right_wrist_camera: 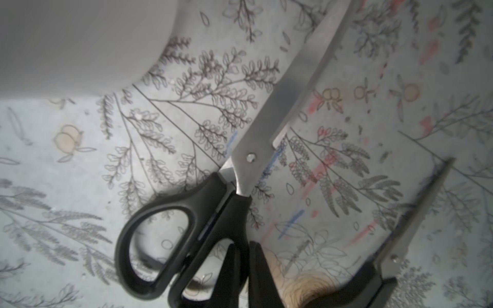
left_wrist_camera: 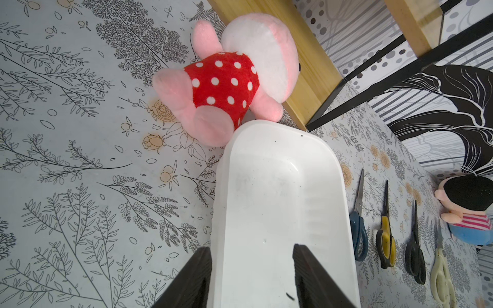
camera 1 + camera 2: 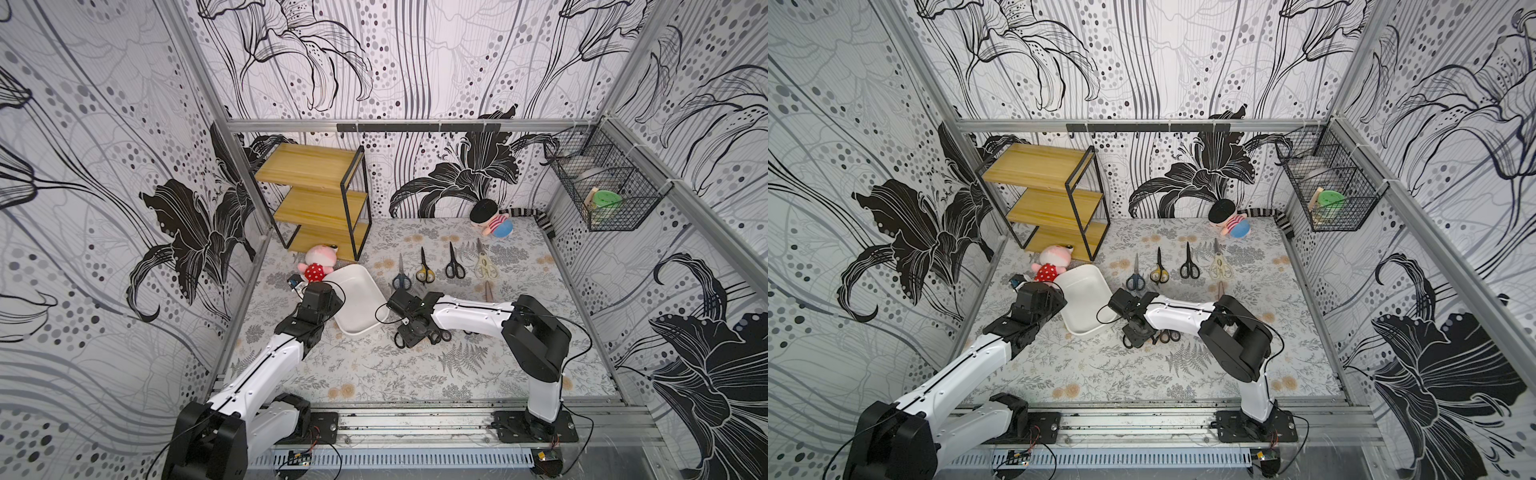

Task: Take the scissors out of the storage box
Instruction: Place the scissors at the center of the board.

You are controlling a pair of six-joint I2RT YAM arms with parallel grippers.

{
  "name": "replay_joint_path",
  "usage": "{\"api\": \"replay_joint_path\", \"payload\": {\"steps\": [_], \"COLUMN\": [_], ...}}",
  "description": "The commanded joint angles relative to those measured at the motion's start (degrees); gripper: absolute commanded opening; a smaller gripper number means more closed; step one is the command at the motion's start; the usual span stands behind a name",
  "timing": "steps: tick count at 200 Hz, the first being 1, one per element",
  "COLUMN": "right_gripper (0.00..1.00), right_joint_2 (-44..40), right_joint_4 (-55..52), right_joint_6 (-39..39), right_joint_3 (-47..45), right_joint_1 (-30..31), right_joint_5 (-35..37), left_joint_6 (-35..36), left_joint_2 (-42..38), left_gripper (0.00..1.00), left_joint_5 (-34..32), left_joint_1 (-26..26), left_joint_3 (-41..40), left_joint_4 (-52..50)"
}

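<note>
While I watched, black scissors lay at the storage box's 4 o'clock
Right gripper sat closed at their handle; left gripper gaped astride the box wall

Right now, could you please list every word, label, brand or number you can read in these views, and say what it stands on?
None can be read.
Black-handled scissors: blades plain, no brand showing.
White storage box: plain inside.
Green lid in the wire basket: any marking is too small to read.
</note>
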Motion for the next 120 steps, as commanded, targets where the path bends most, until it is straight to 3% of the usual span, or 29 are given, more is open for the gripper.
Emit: {"api": "replay_joint_path", "payload": {"steps": [1, 29, 55, 66, 98, 120], "right_gripper": [0.00, 0.01, 0.35, 0.44, 0.48, 0.48], "right_joint_2": [-0.78, 0.14, -2.42, -4.41, -10.88, -15.20], "right_joint_4": [-0.76, -1.02, -0.04, 0.46, 1.28, 4.25], "right_joint_6": [1.05, 1.72, 2.59, 3.16, 2.04, -0.97], "right_joint_3": [0.05, 0.44, -0.29, -0.52, 0.04, -1.68], "right_joint_1": [0.08, 0.08, 0.06, 0.04, -2.08, -9.39], "right_joint_5": [0.93, 1.31, 3.25, 5.33, 12.86, 14.65], "left_joint_6": [-0.12, 0.38, 2.26, 4.15, 13.04, 19.90], "left_joint_2": [-0.21, -0.38, -1.55, -2.37, -3.60, -2.32], "left_gripper": [0.54, 0.54, 0.55, 0.55, 0.57, 0.58], "left_joint_5": [-1.36, -2.19, -4.57, -5.52, -9.08, -11.10], "left_joint_1": [0.32, 0.32, 0.31, 0.29, 0.25, 0.40], "left_joint_3": [-0.21, -0.16, -1.11, -1.46, -1.84, -1.75], "left_joint_4": [0.71, 0.21, 1.07, 2.12, 6.27, 9.42]}}
